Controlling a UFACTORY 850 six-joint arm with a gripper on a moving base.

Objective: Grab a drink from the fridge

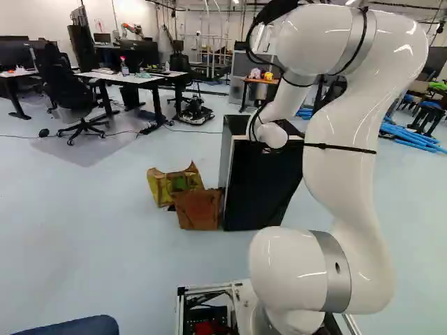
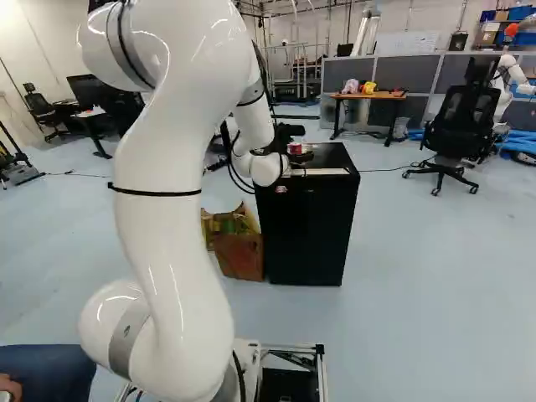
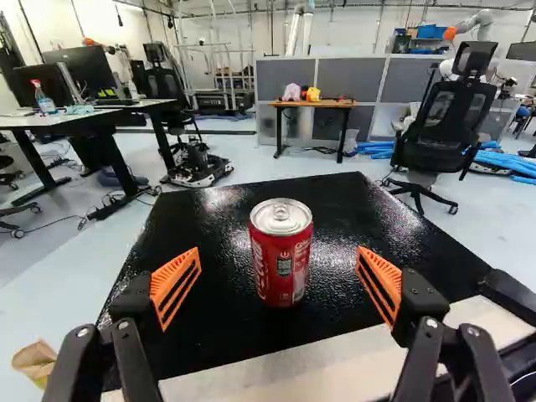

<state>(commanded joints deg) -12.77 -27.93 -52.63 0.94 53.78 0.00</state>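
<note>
One white arm [image 1: 342, 146], left base view: reaches forward from the base at the right of that view, its far end over a black fridge [image 1: 262, 181].
Bags, left base view: one yellow [image 1: 174, 183], one brown [image 1: 198, 209]; on the floor [image 1: 105, 230], just beside the fridge.
Red can, right base view: a small patch of red can [image 2: 295, 148] shows on top of the fridge, by the far end of the arm.
Black fridge, right base view: upright, door face toward the base; the drink is outside, on top, so no door needs opening.
Claw, wrist view: claw [image 3: 279, 255] open wide, gripping nothing; orange pads [image 3: 381, 285] stand apart, one toward each side of the can.
Red can, wrist view: upright on the black top, a little ahead of the claw and nearly centred on it; sides apart from both pads.
Pale strip, wrist view: strip [image 3: 335, 368] along the near edge of the fridge top, under the claw.
Step in hand, judged: bring the claw straight forward, level, until the can's body sits well between the pads; then close evenly.
Handling, judged: thin wall, likely smooth and easily dented; squeeze just enough to hold, then lift straight up before backing away.
Risks, judged: an off-centre approach may tip or push the can; too low a path may scrape the top.
</note>
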